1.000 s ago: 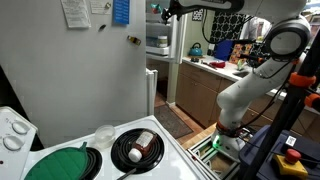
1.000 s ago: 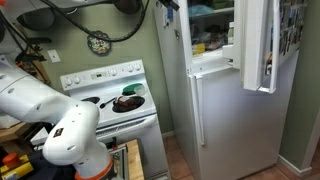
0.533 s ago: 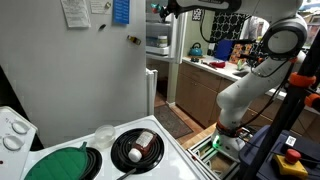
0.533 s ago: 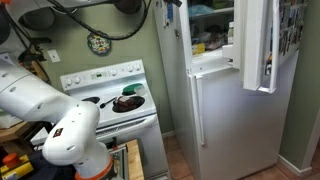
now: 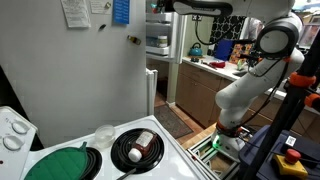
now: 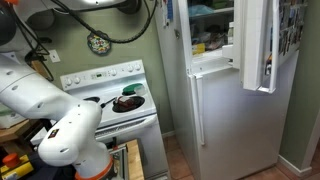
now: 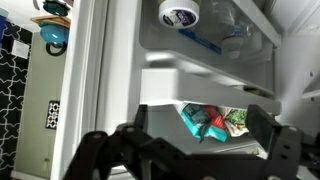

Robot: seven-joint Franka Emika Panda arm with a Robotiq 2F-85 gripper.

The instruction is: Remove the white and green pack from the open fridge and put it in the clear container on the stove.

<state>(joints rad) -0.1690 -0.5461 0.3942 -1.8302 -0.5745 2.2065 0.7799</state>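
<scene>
In the wrist view I look into the open fridge. Several packs lie on a shelf: a teal-green pack point(image 7: 203, 122), a red one behind it, and a white pack with green print point(image 7: 238, 119) to its right. My gripper point(image 7: 200, 150) is open and empty, its dark fingers spread below and in front of the packs, apart from them. In the first exterior view the gripper is high at the fridge opening point(image 5: 160, 8) point(image 6: 167, 10). The clear container point(image 5: 104, 133) stands on the stove point(image 5: 170, 150) beside the fridge wall.
A bottle on a black coil burner and a green pot holder sit on the stove. The fridge door point(image 6: 258, 45) hangs open. A white round tub point(image 7: 180, 13) sits on the lower shelf. A counter with clutter point(image 5: 225, 62) lies behind the arm.
The arm has shifted slightly up and toward the fridge opening. The gripper stays open and empty.
</scene>
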